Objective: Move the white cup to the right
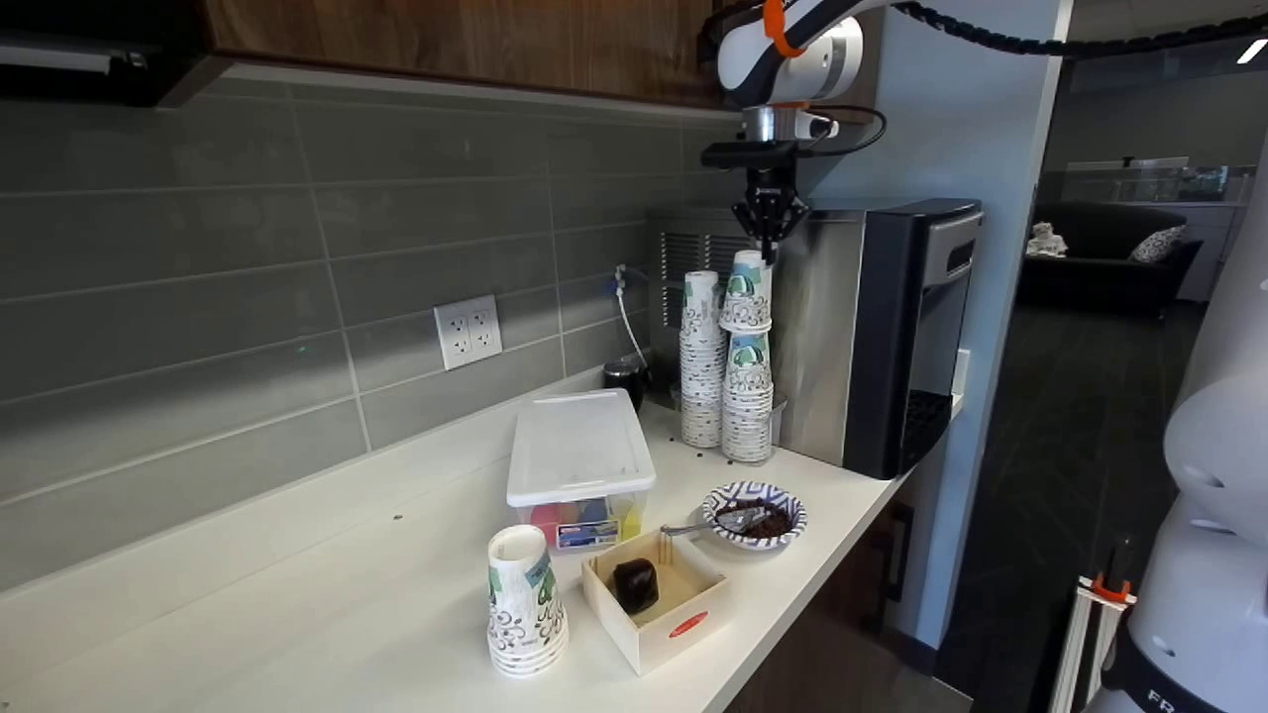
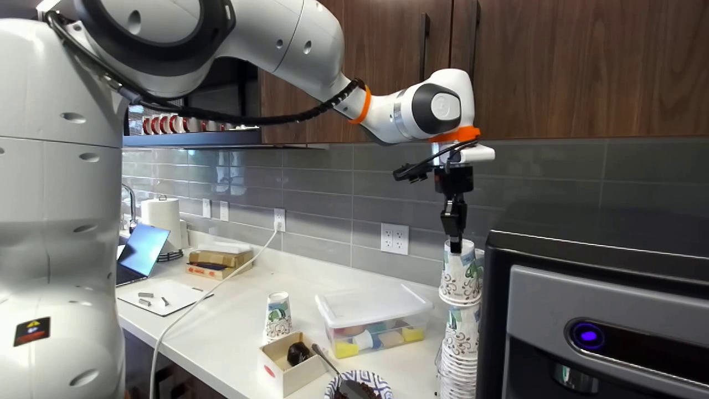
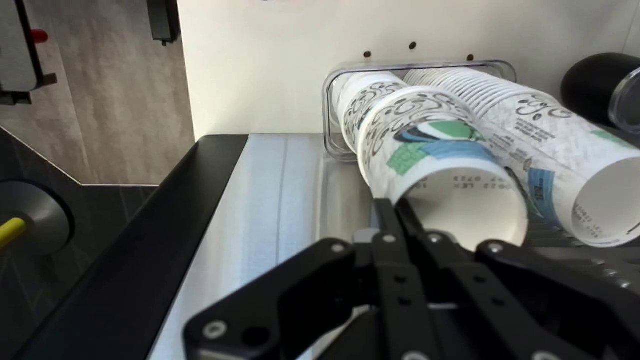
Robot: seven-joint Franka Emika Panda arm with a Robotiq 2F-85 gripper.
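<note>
Pinching the cup point(image 1: 750, 292) by its wall, your gripper point(image 3: 397, 209) has its tips nearly together, one outside the paper and one inside the upturned base. In an exterior view the cup sits right of the upper middle of the frame, base up and wide lip down, over the top of the tall stack point(image 1: 750, 416). You are most likely at the setting-down step, since it is already well to the right along the counter point(image 1: 327, 614); a lift just beginning could look much the same. If you are placing, lower straight and gently until the cup seats, let go, then rise straight up before any sideways travel.

Mind the neighbour stack point(image 1: 702, 366), just left of yours: a nudge could topple it. To the right, the machine point(image 1: 822, 327) blocks your way, and the cabinet point(image 1: 466, 40) along the top edge probably limits how high you can go. A plastic tray point(image 3: 328, 115) surrounds both stacks' feet in the wrist view, with a black jar point(image 3: 595, 90) at the right edge. Lower in the exterior frame, well apart, are the bin point(image 1: 580, 441), bowl point(image 1: 790, 505), spoon point(image 1: 688, 530), wooden box point(image 1: 684, 634) and short stack point(image 1: 525, 609).
</note>
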